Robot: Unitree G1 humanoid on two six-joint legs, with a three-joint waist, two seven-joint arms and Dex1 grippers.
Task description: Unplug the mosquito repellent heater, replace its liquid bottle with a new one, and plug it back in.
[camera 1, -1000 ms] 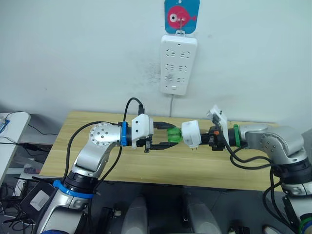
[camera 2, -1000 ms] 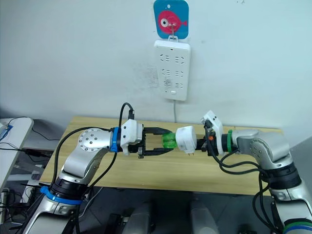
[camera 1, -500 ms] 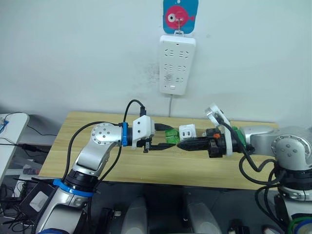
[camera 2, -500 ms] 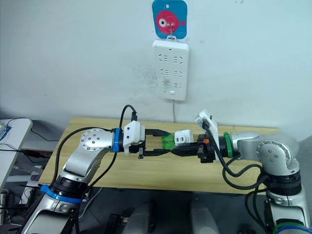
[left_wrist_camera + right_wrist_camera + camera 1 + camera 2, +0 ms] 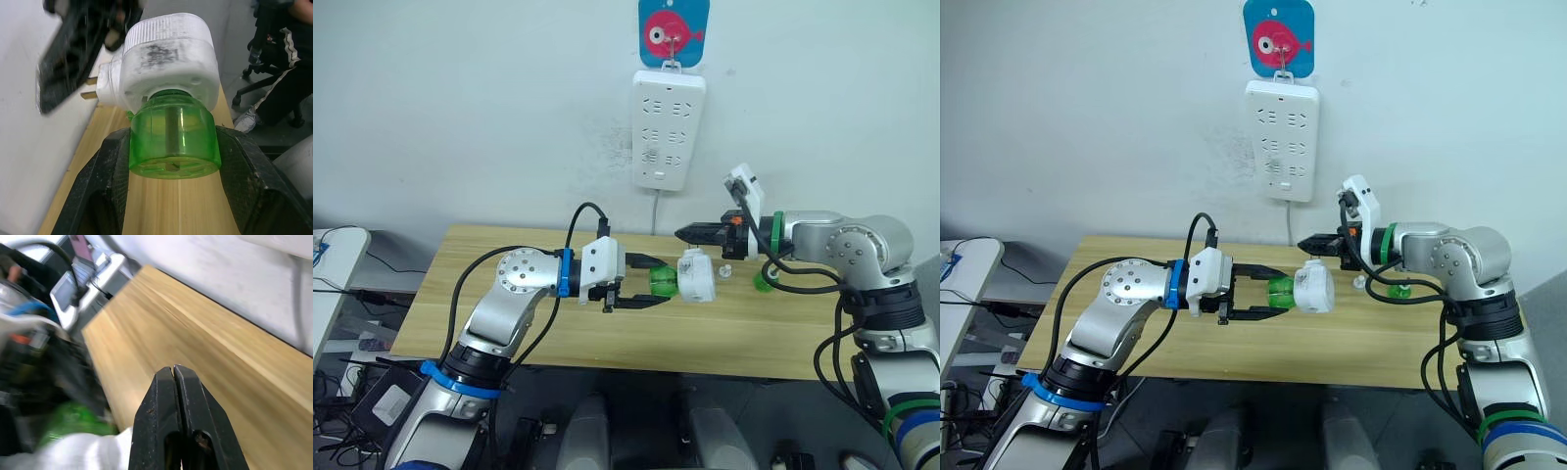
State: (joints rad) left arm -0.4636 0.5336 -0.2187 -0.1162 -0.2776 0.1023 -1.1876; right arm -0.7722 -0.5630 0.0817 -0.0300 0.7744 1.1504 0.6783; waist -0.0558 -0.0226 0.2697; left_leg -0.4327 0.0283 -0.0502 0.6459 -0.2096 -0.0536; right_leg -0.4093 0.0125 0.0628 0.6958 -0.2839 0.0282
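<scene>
Our left gripper [image 5: 641, 284] clamps the green bottle [image 5: 662, 281], heater [image 5: 696, 276] pointing rightward along its axis toward our right gripper [image 5: 683, 233], pressed together empty just above.

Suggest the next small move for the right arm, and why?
Probably bring the right gripper back down, open it, and grip the mosquito repellent heater. Its fingers are shut and empty above the heater, while the left gripper holds only the green bottle, still attached to the heater.
</scene>
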